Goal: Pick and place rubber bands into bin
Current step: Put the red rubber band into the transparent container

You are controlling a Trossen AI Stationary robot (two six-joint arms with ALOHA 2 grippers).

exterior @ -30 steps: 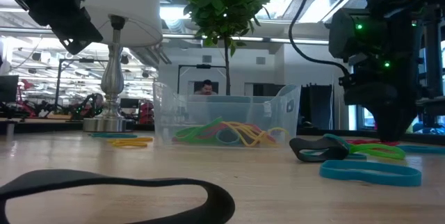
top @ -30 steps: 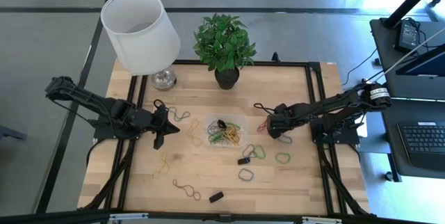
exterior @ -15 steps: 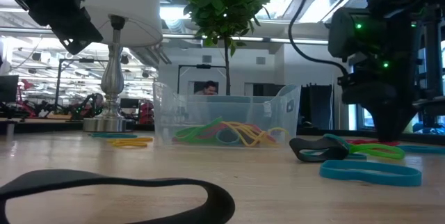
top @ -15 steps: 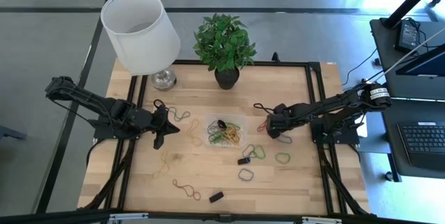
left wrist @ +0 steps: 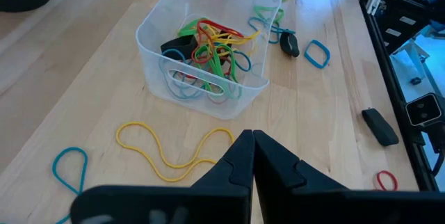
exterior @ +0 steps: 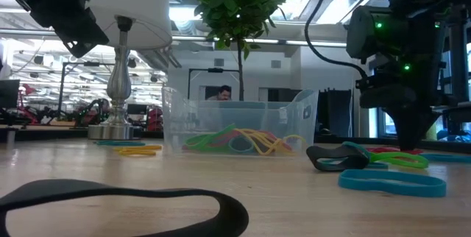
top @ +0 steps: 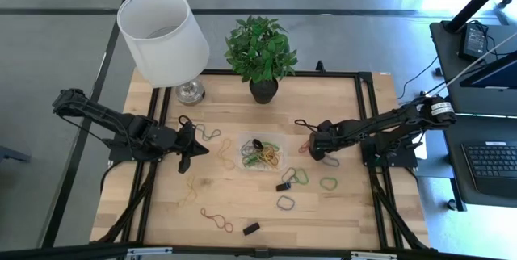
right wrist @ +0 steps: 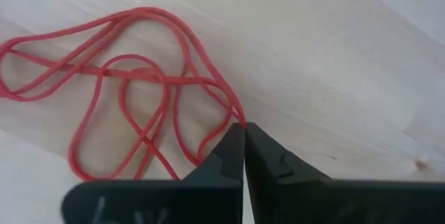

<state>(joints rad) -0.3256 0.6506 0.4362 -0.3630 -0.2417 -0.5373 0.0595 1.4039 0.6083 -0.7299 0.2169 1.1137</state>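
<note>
The clear bin (top: 260,153) stands mid-table with several coloured rubber bands in it (left wrist: 208,43). More rubber bands lie loose on the wood: a yellow one (left wrist: 174,151), green ones (top: 328,183), a blue one (exterior: 394,184). A tangled red rubber band (right wrist: 125,106) lies flat on the table just right of the bin. My right gripper (top: 311,144) is down on it, shut on a strand (right wrist: 243,130). My left gripper (top: 187,150) hovers shut left of the bin, above the yellow band, holding nothing (left wrist: 252,135). My right gripper pinches a strand at the red rubber band's edge (right wrist: 235,115) between its two fingertips. The fingers come from above, pointing down at the table. The remainder of the band lies slack and tangled on the wood.
A white-shaded lamp (top: 166,38) and a potted plant (top: 260,50) stand at the far edge. Small black pieces (top: 283,186) (top: 251,228) and a wide black band (exterior: 118,204) lie near the front. A person shows in the room beyond the bin (exterior: 219,92).
My right gripper has shut on the red rubber band while staying in the same spot beside the bin. The band still lies on the table.
</note>
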